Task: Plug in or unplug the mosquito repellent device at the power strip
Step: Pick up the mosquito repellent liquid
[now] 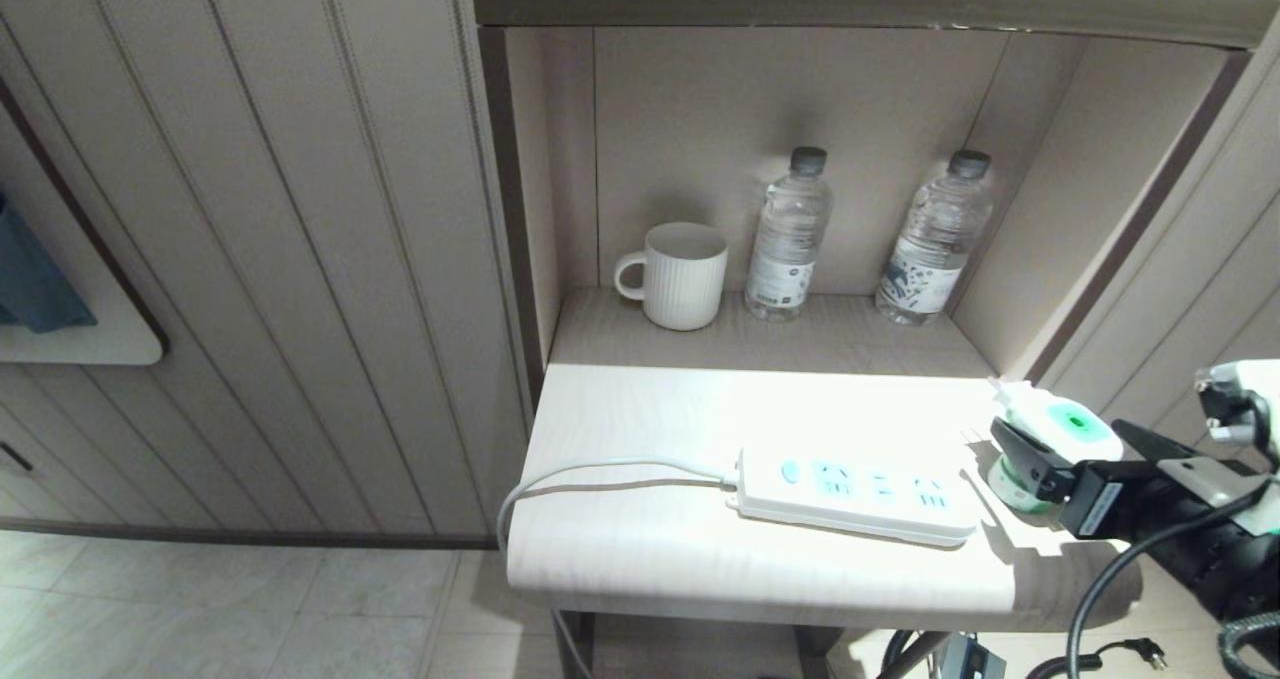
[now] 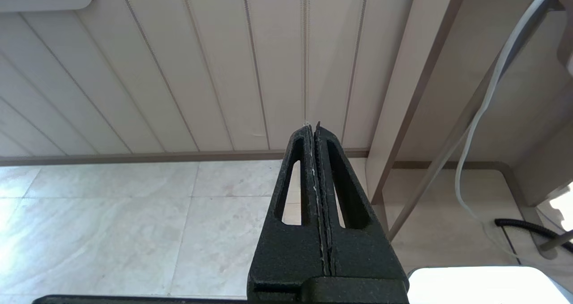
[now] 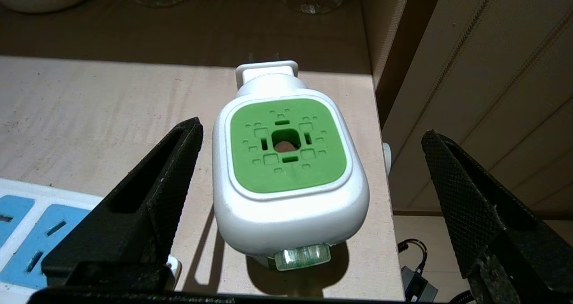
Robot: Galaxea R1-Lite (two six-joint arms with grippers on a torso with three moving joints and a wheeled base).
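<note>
Right gripper [image 3: 309, 178] spread wide astride the mosquito repellent device [image 3: 288, 169], not touching.
Unplugged; glossy white power strip [image 1: 860, 494] alongside; ribbed mug [image 1: 683, 275] behind.

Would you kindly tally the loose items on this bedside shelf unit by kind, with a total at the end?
Clear water bottles: 2 (first, second)
White ribbed mug: 1
Power strip: 1
Mosquito repellent device: 1, standing between the open fingers of the right pincer, not plugged in
Total: 5
</note>
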